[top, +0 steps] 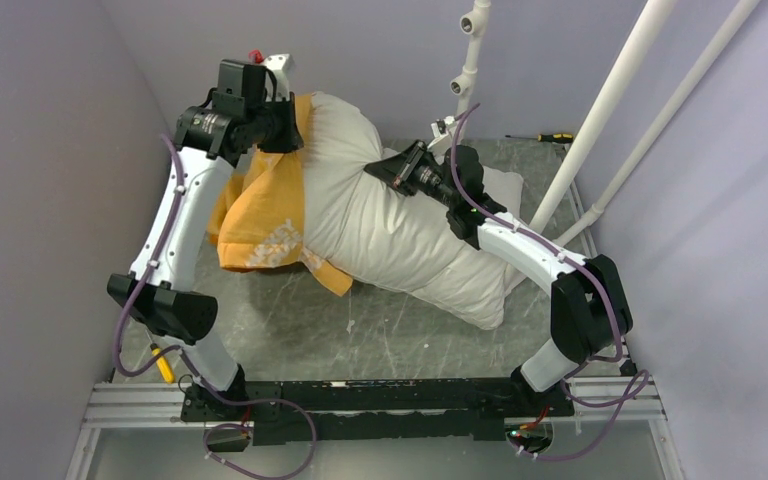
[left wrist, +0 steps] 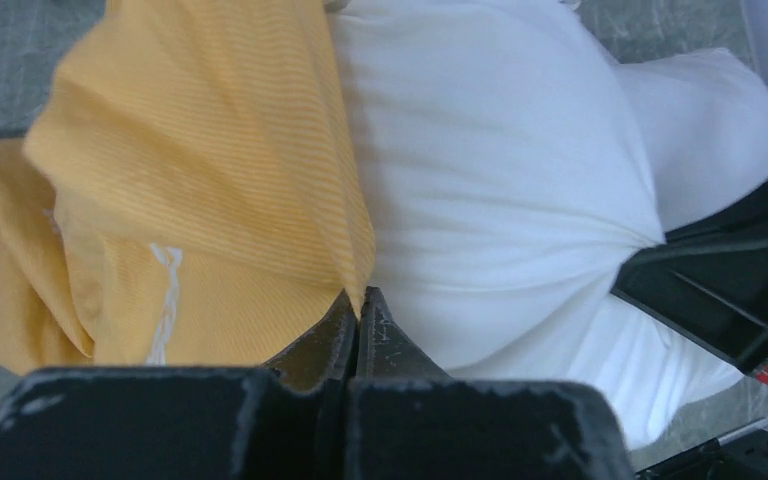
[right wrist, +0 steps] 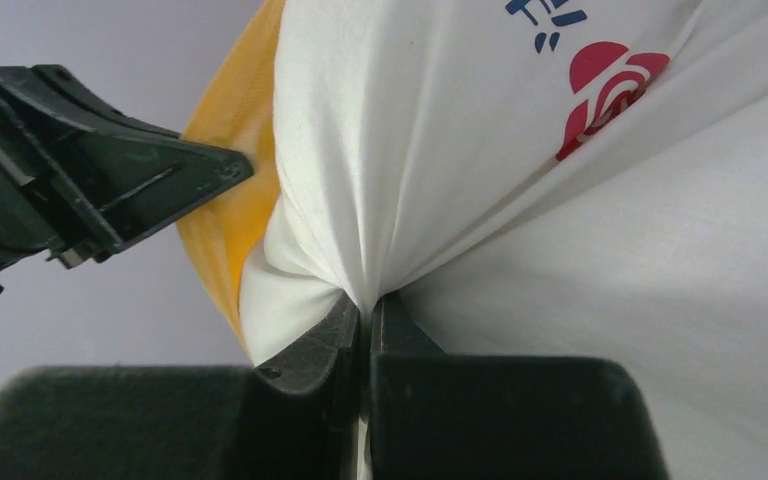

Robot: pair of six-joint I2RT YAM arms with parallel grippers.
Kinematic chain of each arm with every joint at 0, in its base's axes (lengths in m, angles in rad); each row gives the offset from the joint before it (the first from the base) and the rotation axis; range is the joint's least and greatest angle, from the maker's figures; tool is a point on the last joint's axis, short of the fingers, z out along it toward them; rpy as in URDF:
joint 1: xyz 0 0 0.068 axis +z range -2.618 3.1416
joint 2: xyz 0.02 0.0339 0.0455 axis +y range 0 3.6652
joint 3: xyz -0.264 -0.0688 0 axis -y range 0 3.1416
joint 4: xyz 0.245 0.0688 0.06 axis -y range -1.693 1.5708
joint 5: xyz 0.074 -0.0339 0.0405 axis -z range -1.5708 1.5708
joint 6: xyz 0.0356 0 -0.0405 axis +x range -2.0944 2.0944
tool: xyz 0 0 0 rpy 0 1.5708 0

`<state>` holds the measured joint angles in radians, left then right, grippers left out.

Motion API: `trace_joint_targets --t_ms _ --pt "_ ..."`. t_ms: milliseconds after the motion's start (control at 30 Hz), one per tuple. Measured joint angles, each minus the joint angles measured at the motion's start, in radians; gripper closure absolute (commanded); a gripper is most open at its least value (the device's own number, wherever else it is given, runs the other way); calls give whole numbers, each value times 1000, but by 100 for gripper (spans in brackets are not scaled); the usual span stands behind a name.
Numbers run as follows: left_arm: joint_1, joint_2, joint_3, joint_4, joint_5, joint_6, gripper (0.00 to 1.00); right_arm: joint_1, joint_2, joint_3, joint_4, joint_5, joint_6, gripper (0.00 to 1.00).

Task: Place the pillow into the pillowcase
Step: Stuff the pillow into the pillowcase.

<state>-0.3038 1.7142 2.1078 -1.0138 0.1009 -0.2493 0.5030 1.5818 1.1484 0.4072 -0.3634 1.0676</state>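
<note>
Item: pillow (top: 400, 235), white and plump, lying slantwise on the table (top: 290, 330) with one end lifted. We judge it light, soft and bulky, best taken by a pinch of its cover. The right gripper (right wrist: 365, 305) is clamped on such a fold. Item: pillowcase (top: 265, 205), orange, thin and limp, lying against the raised end; how far over it, we cannot tell. The left gripper (left wrist: 358, 305) is clamped on its edge, where we would hold it.

pillow (top: 410, 235) end hidden under pillowcase (top: 265, 215), blue txt (right wrist: 560, 20) cut off top
</note>
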Motion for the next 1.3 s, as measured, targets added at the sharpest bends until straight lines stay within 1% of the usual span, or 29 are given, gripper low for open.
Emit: trace_joint_targets --t_ms 167,333,500,633,767,867,933,967,1000,1033,1067,1100,1133,1167,1233,1267,1300 --pt "-4 -35 10 0 37 -7 100 8 4 3 5 -14 0 100" --pt "-18 -42 21 -3 111 -40 100 36 7 9 -3 -13 -1 100" --pt "-100 -60 -9 17 132 -97 100 68 12 27 -19 -2 -7 100" --pt "-177 -105 -82 51 134 -138 100 106 40 50 -25 17 -19 100" --pt "-216 -157 -161 72 129 -159 100 141 85 58 -11 19 -19 100" --pt "-237 -228 -296 89 111 -174 100 158 101 45 8 10 -14 100" --pt "-253 -305 -441 129 96 -195 99 166 101 23 31 -6 -8 100" --pt "-262 -354 -526 142 89 -211 95 169 102 14 43 -17 -3 100" --pt "-270 -403 -607 151 85 -228 87 174 104 5 56 -33 2 100" --pt "-277 -446 -676 159 85 -244 74 178 108 1 64 -42 6 100" --pt "-285 -505 -763 171 84 -268 59 183 115 -2 75 -58 9 100" --pt "-292 -543 -813 168 84 -277 42 189 122 -6 86 -71 11 100" --pt "-301 -586 -863 164 84 -299 34 195 130 -10 94 -84 10 100" --pt "-308 -620 -892 154 82 -307 26 202 134 -15 99 -92 10 100" --pt "-320 -663 -901 127 74 -321 14 217 136 -29 105 -95 2 100" --pt "-324 -679 -898 119 66 -320 9 223 136 -36 112 -93 -2 100" --pt "-327 -691 -880 93 48 -323 6 229 135 -48 126 -92 -6 100"
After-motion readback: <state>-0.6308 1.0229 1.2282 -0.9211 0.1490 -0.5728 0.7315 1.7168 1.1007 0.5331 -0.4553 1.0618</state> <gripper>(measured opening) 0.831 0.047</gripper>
